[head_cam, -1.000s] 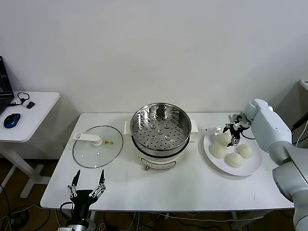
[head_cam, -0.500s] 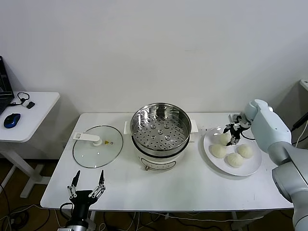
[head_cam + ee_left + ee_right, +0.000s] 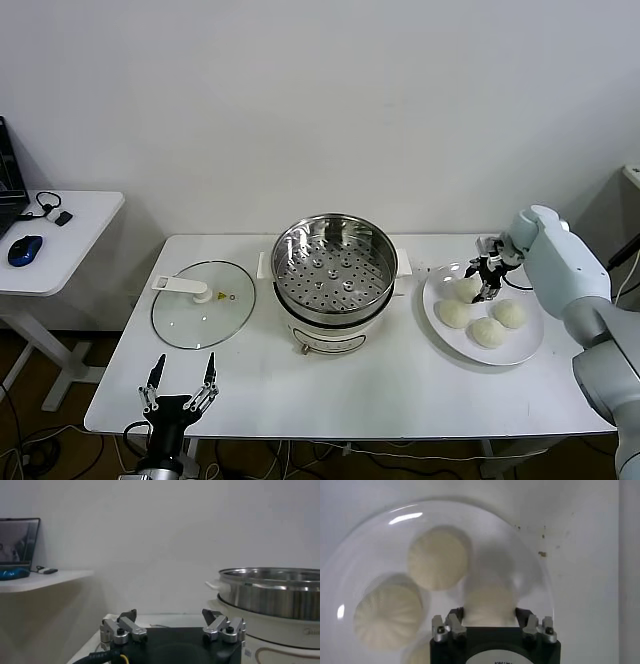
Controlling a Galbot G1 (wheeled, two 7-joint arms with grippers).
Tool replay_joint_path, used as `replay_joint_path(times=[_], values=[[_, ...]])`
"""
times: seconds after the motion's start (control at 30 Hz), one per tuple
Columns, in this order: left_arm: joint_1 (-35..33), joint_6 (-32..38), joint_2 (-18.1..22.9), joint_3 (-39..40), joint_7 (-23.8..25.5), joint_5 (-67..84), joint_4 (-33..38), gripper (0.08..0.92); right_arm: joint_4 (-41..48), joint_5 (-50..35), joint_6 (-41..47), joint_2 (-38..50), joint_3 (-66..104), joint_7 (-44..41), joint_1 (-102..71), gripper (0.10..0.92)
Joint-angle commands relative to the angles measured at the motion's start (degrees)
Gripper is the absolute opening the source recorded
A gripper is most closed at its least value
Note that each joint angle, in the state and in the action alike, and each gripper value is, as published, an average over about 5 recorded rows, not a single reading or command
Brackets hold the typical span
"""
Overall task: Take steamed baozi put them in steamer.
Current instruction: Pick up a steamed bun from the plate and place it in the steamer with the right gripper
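Four cream-white baozi lie on a white plate at the table's right. My right gripper is down on the back one, fingers closed against its two sides; it still rests on the plate. In the right wrist view this baozi fills the gap of the gripper, with two others beside it. The steel steamer stands empty mid-table on its white pot. My left gripper is open and held well above the table's front left part.
A flat glass lid lies left of the steamer. A small side table with a mouse stands farther left. The left wrist view shows the steamer's side beyond the left gripper.
The right gripper has stayed over the back baozi with barely any shift. The left arm has not moved.
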State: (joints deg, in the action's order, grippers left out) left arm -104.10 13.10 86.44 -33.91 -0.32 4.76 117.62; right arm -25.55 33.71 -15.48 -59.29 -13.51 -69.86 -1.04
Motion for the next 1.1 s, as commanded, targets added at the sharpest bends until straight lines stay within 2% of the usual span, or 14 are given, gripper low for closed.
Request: replay_joint_path(times=[0.03,0.2,0.5,0.8,1.1], values=[[-0.2,0.1,0.02,-0.07,-0.03,0.02,0.32,0.823,-7.22,-8.05,1.13,3.09,-6.81,-1.4,0.26,0.661],[-0.42,0.4,0.04,-0.04,-0.08,0.04,0.38,0.823,-16.35,-14.19,1.6,6.66,-14.23,-2.37,2.75,0.654],[-0.38,0.44,0.1,-0.05,-0.16,0.03,0.64,0.823,-26.83,-24.61,1.45,9.6,-28.39,-4.0,15.27,0.64],[-0.33,0.36,0.18,0.12,-0.29,-0.15,0.7,0.823,-28.9,-34.11,-2.32,6.92,-43.57,-5.05,30.72,0.618],[-0.09,0.28,0.23,0.29,-0.48,-0.22,0.67,0.823,-28.97,-38.99,-6.11,-0.94,-51.93,-5.32,39.95,0.6]])
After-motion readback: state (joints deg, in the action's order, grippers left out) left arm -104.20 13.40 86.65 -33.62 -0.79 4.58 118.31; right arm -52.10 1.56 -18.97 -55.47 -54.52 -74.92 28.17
